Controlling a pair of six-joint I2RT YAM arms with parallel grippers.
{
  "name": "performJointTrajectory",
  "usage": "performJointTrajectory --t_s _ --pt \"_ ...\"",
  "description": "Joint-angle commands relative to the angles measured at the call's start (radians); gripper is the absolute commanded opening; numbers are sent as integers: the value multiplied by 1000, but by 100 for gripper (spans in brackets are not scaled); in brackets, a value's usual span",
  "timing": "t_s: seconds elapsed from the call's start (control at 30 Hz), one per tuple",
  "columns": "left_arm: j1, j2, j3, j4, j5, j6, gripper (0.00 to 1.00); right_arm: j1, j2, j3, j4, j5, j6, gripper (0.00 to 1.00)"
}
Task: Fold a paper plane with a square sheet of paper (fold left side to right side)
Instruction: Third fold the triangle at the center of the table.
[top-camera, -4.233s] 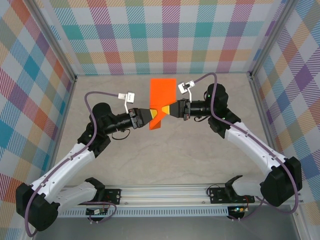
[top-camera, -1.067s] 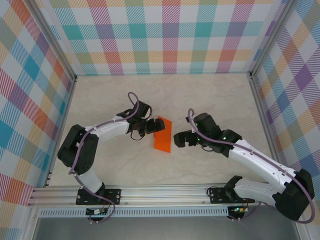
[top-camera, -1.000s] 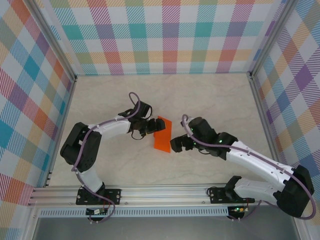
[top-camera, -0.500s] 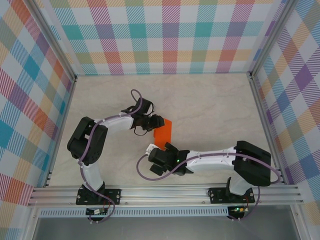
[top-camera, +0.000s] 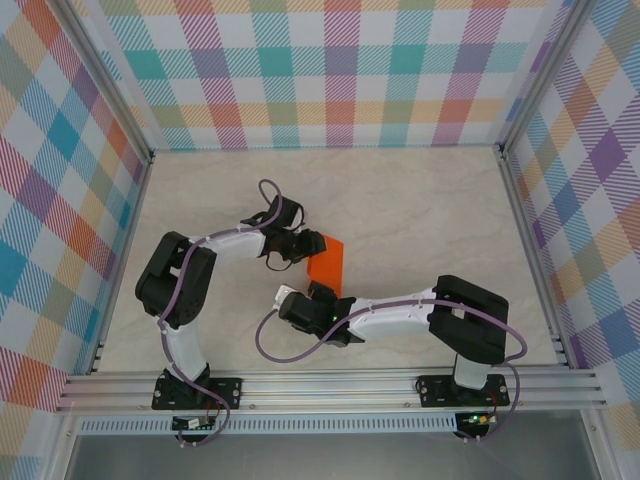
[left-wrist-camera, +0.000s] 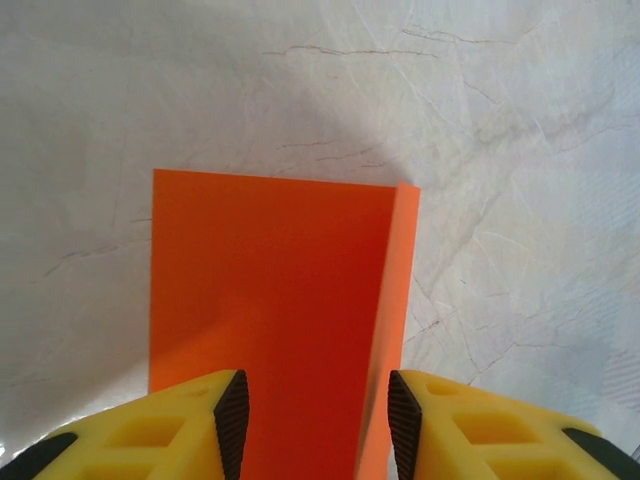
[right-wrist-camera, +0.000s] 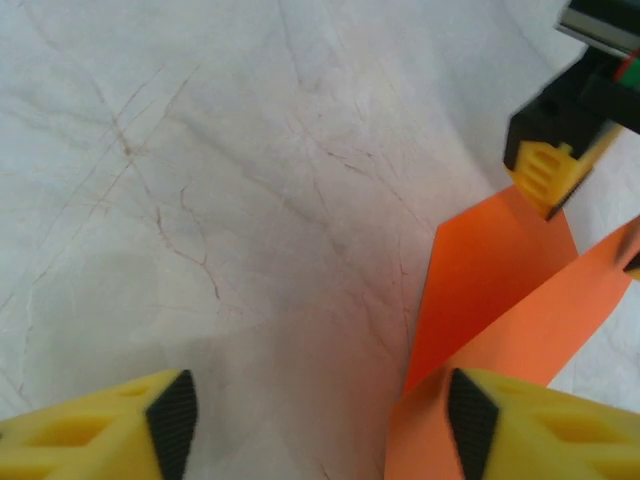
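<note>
1. Left gripper (left-wrist-camera: 315, 425): the yellow fingers (left-wrist-camera: 150, 430) with black pads stand part-way apart. They sit over the far-left part of the orange paper sheet (top-camera: 327, 264), which fills the gap and passes under the left finger. The pads are not clamped on it. Whether they touch it cannot be told.
2. Right gripper (right-wrist-camera: 320, 425): the yellow fingers (right-wrist-camera: 545, 430) are spread wide, with bare tabletop between them. A corner of the sheet reaches the right finger's pad, either touching or just beside it.
3. Orange paper sheet: it is folded into a narrow oblong and lies on the marble-patterned tabletop (top-camera: 430, 220) near the middle. In the left wrist view a lighter strip runs along its right side. In the right wrist view two layers splay apart from one corner.
4. Placement, top view: the left gripper is at the sheet's far-left edge and the right gripper at its near end.
5. Left arm (top-camera: 175, 285): it rises from its base, then bends right toward the sheet.
6. Right arm (top-camera: 400, 315): its forearm stretches left, low over the table.
7. Surround: checked plaid walls (top-camera: 340, 70) and an aluminium rail (top-camera: 330, 385) at the near edge.
</note>
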Motion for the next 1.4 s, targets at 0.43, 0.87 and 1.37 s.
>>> performJointTrajectory --t_s 0.43,0.87,1.37 --pt "74 -162 -49 -157 -30 137 66 -38 -20 29 -35 17 20 0" --pt "11 -50 124 -95 118 192 39 -98 -87 -20 -21 -102 101 0" --pt "-30 268 359 -207 133 246 31 -134 -81 -14 -51 -180 127 0"
